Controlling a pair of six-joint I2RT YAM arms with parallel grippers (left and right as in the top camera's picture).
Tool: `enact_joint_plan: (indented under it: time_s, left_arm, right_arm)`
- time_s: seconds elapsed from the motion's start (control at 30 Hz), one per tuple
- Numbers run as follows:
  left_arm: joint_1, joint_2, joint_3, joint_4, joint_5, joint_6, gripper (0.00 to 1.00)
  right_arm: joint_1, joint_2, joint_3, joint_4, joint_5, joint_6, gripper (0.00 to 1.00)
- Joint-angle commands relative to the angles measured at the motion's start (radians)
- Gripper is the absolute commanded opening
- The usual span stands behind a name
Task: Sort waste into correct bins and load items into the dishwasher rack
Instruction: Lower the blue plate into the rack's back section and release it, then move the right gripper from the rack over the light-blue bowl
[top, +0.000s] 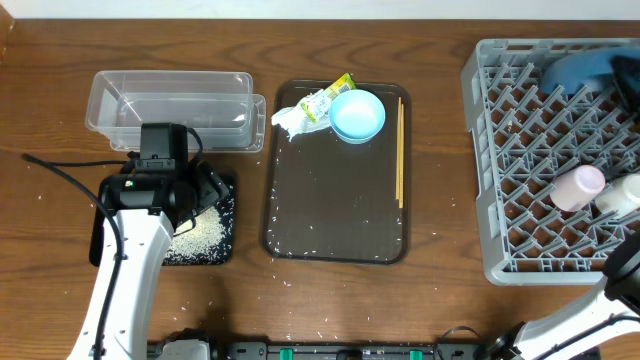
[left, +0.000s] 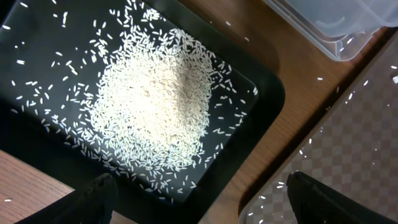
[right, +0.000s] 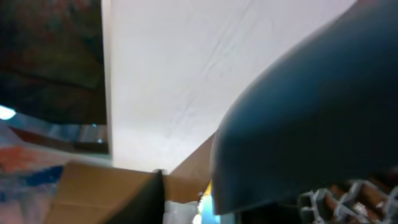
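Left gripper (left: 199, 208): held wide apart above rice heap (left: 149, 106) in black tray (left: 267, 102), 8 o'clock.
Right gripper: partly open.
Dark-blue dish (top: 585, 68): seen in rack (top: 500, 150), 2 o'clock.

This looks to me like a robotics lab staged as a dish-clearing station, not a real kitchen. The wood-grain bench (top: 440, 150) carries only props: a grey catering-style dishwasher rack (top: 500, 150), a brown serving tray (top: 335, 200), a clear tub (top: 170, 100) and a black tray (left: 267, 93). A white robot arm (top: 130, 260) with a loose black cable (top: 60, 175) rises from the bench's near edge. My right wrist view catches a plain white wall (right: 174, 74) and what seems to be cardboard (right: 93, 193).
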Motion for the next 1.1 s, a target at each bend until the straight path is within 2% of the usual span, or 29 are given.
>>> enact_joint_plan:
  time_s: [0.0, 0.07, 0.13, 0.17, 0.3, 0.33, 0.43, 0.57, 0.97, 1.07]
  left_arm:
    - [0.005, 0.005, 0.017, -0.004, -0.012, 0.013, 0.90]
    - [0.005, 0.005, 0.017, -0.004, -0.012, 0.013, 0.90]
    - [0.005, 0.005, 0.017, -0.004, -0.012, 0.013, 0.91]
    - [0.005, 0.005, 0.017, -0.004, -0.012, 0.013, 0.90]
    - [0.005, 0.005, 0.017, -0.004, -0.012, 0.013, 0.90]
    - [0.005, 0.005, 0.017, -0.004, -0.012, 0.013, 0.90]
    - [0.005, 0.005, 0.017, -0.004, -0.012, 0.013, 0.90]
    - [0.005, 0.005, 0.017, -0.004, -0.012, 0.014, 0.90]
    - [0.005, 0.005, 0.017, -0.004, -0.012, 0.013, 0.90]
    - [0.005, 0.005, 0.017, -0.004, -0.012, 0.013, 0.90]
  right_arm:
    - [-0.027, -0.088, 0.002, -0.021, 0.017, -0.013, 0.51]
    - [-0.042, -0.122, 0.002, -0.076, 0.041, -0.017, 0.56]
    - [-0.057, -0.156, 0.002, -0.148, 0.074, -0.042, 0.69]
    - [-0.064, -0.174, 0.002, -0.189, 0.094, -0.061, 0.71]
    - [-0.085, -0.255, 0.002, -0.418, 0.261, -0.178, 0.95]
    - [-0.086, -0.275, 0.002, -0.473, 0.318, -0.204, 0.98]
    - [-0.086, -0.325, 0.002, -0.576, 0.448, -0.261, 0.99]
    - [-0.086, -0.369, 0.002, -0.623, 0.503, -0.278, 0.99]
    - [-0.087, -0.443, 0.002, -0.650, 0.512, -0.275, 0.99]
    - [-0.086, -0.455, 0.002, -0.647, 0.449, -0.279, 0.99]
